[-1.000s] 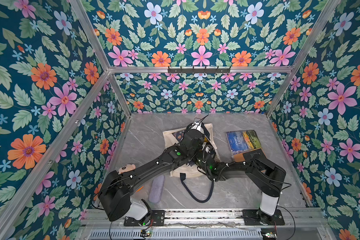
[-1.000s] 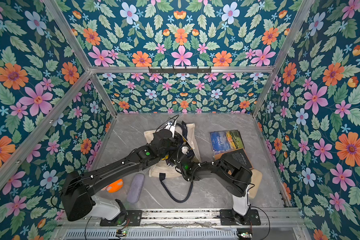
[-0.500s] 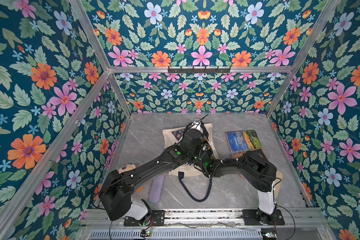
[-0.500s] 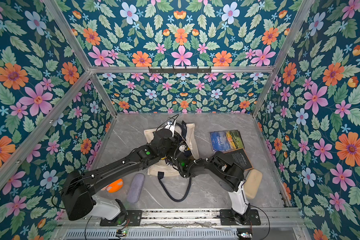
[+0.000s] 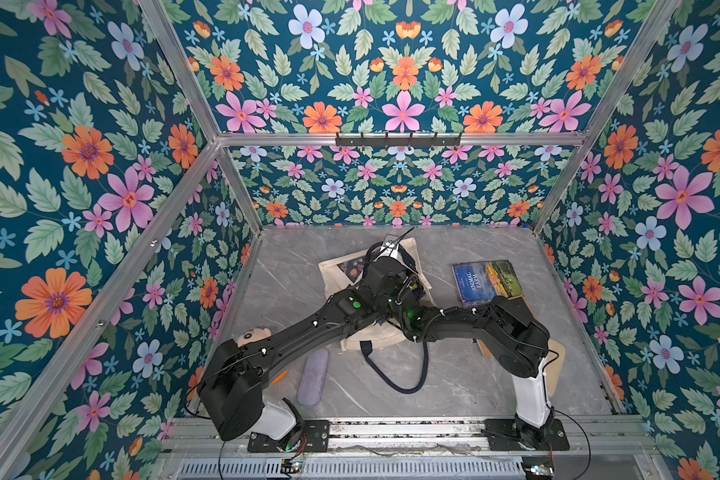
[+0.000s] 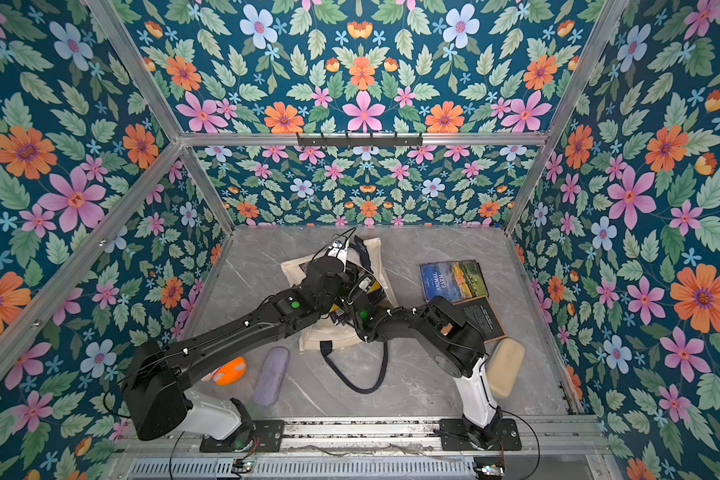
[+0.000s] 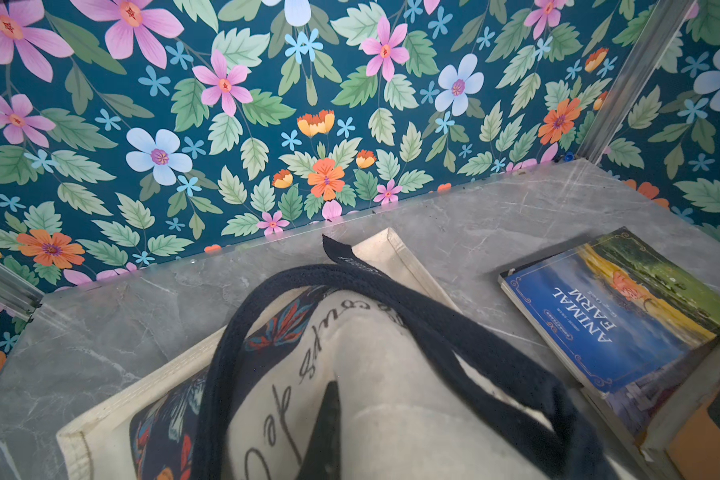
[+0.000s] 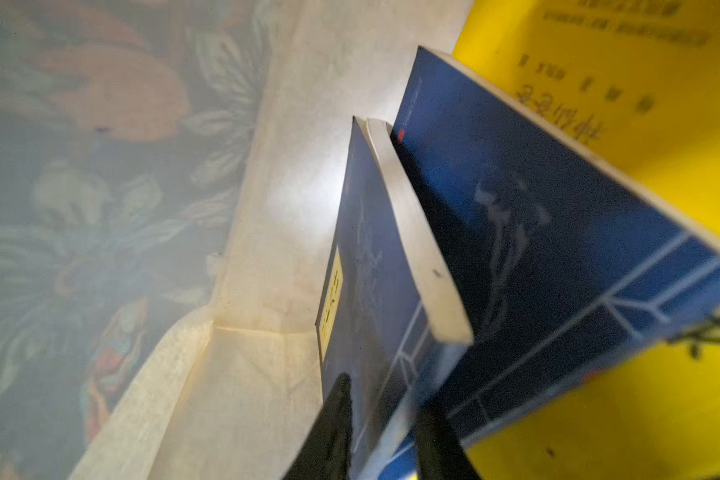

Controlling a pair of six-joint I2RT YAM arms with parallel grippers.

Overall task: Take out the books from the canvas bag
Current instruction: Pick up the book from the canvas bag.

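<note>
Table (image 5: 292, 266): grey marble, with floral walls on three sides.
Canvas bag (image 5: 333, 276): lies mid-table toward the back, with both arms meeting over it. One navy handle (image 7: 474, 345) is draped across the raised canvas.
Animal Farm book (image 5: 486, 282): out of the bag, flat on the table to the bag's right and apart from it.
Black book (image 6: 481, 318): also out, touching the Animal Farm book's near edge and partly under the right arm.
Yellow book (image 8: 661, 145): inside the bag, behind the navy ones.
Second navy book (image 8: 537, 232): inside the bag, leaning on the yellow book.
Navy book with yellow label (image 8: 371, 270): inside the bag, standing on edge against the cream lining.
Tan pouch (image 6: 504, 368): beside the right arm's base.
Lilac pouch (image 5: 313, 382): near the front, beside the left arm.
Left gripper (image 7: 329, 411): jaws closed, pinching the bag's upper canvas into a hump.
Right gripper (image 8: 385, 399): inside the bag, jaws narrow, one finger on each face of the navy book with yellow label.
</note>
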